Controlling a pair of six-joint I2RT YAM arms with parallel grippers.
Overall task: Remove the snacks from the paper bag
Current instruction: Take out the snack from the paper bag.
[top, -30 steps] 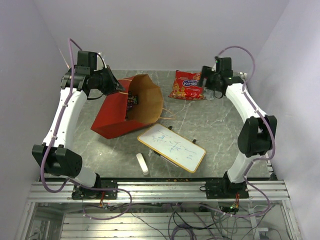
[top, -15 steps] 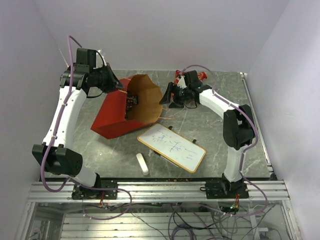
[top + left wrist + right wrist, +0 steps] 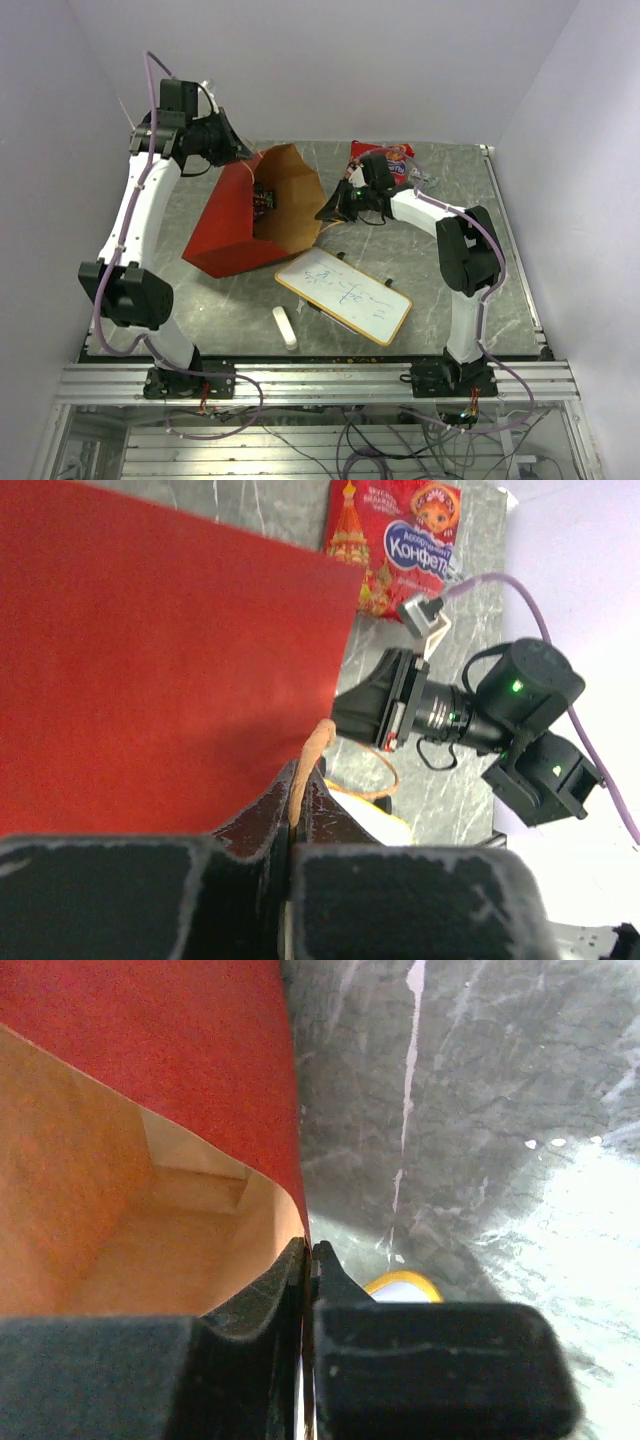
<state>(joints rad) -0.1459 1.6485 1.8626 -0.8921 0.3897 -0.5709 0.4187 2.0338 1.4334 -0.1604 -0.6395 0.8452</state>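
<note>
Left claw pinches the cord handle at the far-left side of the paper bag, and right claw pinches the opposite rim, so the mouth is spread. The bag lies mid-left on the desk, long axis near-left to far-right. Small packs sit inside between the claws, left looks slightly nearer; count unclear. One large red-orange snack bag is out at the far edge. One whiteboard, one eraser stick.

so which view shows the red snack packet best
Left wrist: the red snack packet shows large, blue label readable. Top external has it small, partly behind the right arm; right wrist misses it.
</note>
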